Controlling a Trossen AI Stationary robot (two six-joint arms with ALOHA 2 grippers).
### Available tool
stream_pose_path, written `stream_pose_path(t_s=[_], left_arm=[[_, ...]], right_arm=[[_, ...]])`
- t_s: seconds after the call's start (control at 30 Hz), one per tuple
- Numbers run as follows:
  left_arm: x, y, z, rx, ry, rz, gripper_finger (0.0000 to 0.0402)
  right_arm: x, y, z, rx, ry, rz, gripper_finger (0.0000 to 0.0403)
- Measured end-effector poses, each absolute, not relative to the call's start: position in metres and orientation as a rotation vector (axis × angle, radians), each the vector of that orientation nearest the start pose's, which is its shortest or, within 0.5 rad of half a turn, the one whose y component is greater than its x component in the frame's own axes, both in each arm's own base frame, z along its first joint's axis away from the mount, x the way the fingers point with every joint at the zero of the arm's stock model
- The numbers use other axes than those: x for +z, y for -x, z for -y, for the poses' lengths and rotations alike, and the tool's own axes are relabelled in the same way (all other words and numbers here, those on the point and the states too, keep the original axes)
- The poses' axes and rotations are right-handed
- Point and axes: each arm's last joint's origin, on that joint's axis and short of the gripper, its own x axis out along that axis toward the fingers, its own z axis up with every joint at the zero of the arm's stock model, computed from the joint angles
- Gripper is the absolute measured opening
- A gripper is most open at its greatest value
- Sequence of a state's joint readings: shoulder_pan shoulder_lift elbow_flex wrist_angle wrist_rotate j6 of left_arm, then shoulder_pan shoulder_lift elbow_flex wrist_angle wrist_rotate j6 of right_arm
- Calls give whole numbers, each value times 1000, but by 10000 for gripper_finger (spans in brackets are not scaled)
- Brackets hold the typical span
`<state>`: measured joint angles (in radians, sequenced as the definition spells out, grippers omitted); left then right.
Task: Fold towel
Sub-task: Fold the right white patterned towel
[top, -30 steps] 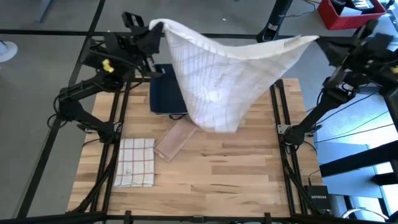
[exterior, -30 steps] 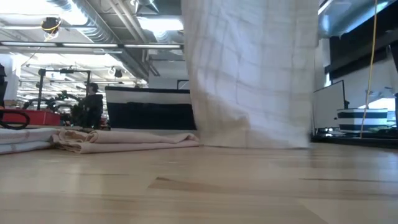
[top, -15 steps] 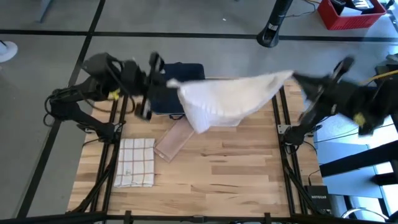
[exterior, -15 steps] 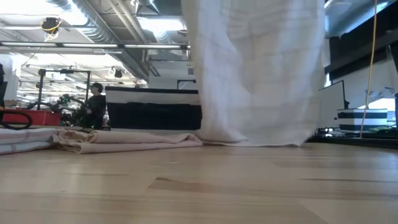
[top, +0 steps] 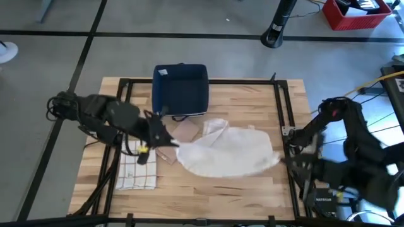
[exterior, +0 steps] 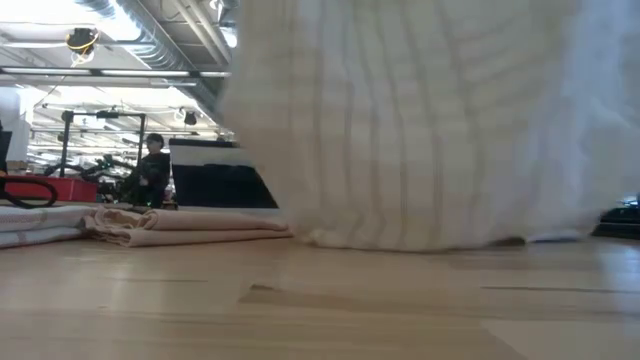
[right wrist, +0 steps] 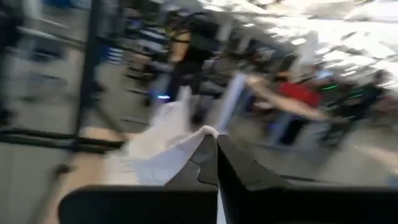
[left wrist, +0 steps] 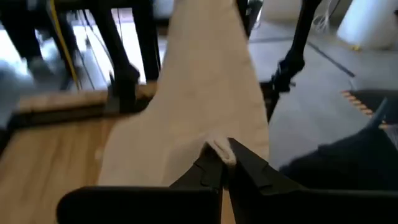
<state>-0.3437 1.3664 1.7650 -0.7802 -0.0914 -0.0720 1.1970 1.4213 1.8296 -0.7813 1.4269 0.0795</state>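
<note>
Where a second ago it hung high between the arms, the white towel (top: 227,151) now lies spread on the worktop (top: 240,195), its corners still clenched in left fingers (left wrist: 208,168) and right fingers (right wrist: 205,155), ready for folding.

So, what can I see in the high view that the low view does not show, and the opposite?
Only the high view shows both arms: the left gripper and the right gripper, each shut on a corner of the white towel, plus the dark blue bin and the checked folded towel. Only the low view shows a person in the room behind. Both show the white towel, the beige folded cloth and the wooden table.
</note>
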Motion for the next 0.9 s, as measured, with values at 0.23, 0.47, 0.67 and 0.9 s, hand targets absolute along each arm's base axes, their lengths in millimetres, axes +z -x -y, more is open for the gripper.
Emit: stream_pose_path(t_s=[0.23, 0.47, 0.67, 0.9], left_arm=[[427, -255, 122, -263, 65, -584, 5], [363, -262, 156, -236, 133, -717, 5], [299, -261, 179, -177, 286, -791, 5], [235, -266, 201, -126, 390, -878, 5]], right_arm=[[398, -128, -250, -111, 100, -221, 1], [321, -127, -255, -81, -155, -420, 1], [263, -123, -257, -100, -338, -689, 1], [218, -121, -268, -110, -430, -941, 3]])
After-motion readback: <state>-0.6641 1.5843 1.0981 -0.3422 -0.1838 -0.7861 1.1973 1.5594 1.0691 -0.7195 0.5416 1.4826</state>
